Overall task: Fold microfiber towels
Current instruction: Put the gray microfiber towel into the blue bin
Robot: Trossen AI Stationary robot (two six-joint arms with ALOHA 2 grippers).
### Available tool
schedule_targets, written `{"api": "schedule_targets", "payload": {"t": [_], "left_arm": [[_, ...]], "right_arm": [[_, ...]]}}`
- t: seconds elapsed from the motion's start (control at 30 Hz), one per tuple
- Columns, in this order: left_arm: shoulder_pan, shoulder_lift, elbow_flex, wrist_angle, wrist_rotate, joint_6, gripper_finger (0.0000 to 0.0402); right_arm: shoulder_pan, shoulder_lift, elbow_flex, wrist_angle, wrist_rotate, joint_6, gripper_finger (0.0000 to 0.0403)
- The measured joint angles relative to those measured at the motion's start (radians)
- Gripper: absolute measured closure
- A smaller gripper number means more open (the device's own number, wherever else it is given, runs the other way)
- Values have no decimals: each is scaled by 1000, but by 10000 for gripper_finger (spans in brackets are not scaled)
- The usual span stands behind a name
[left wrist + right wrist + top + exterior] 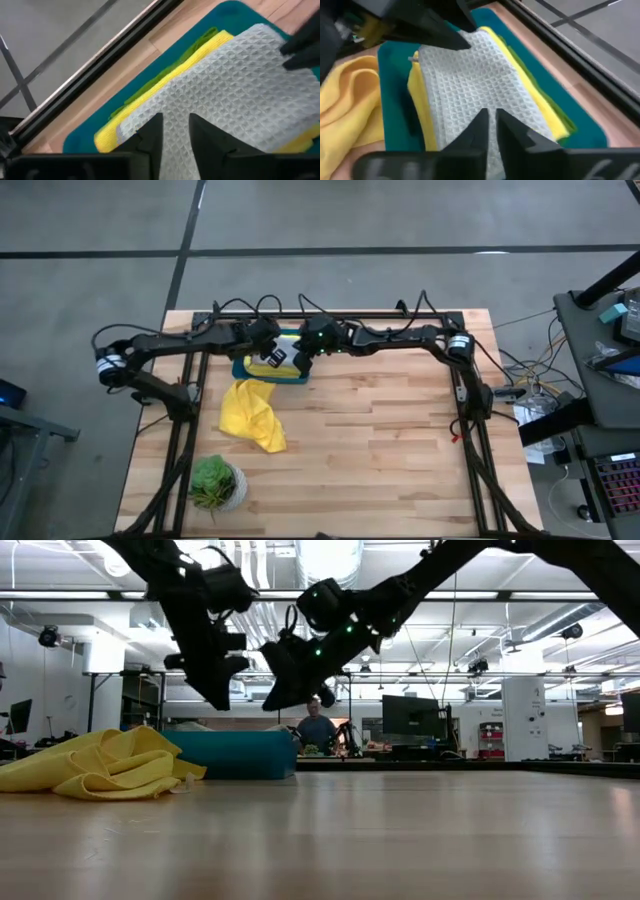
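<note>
Grey towel (235,80) in tray (150,80), beneath both end effectors

Dark cabled arms (400,338), white-banded joints

Grey concrete floor (350,215) with dark seam lines surrounded the wooden tabletop (400,450). Behind it, an open workshop: white ceiling with strip lights (560,595), dark monitors (405,715) on benches, a white cabinet (522,718), one seated person (318,728).
</note>
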Motion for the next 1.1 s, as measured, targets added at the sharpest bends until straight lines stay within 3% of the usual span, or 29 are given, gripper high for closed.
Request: {"api": "schedule_targets", "payload": {"t": [0.23,0.63,0.9,1.1], "left_arm": [[32,105,-33,7,-98,-19,395],[67,252,-46,-1,-76,-92,400],[67,120,-41,-32,-46,-83,400],[63,-43,-53,-76,76,-34,400]], "right_arm": [[0,51,0,17,8,9,393],[-1,94,0,15,20,-27,394],[0,43,0,-20,21,-34,394],[12,1,0,-47,11,-49,394]]}}
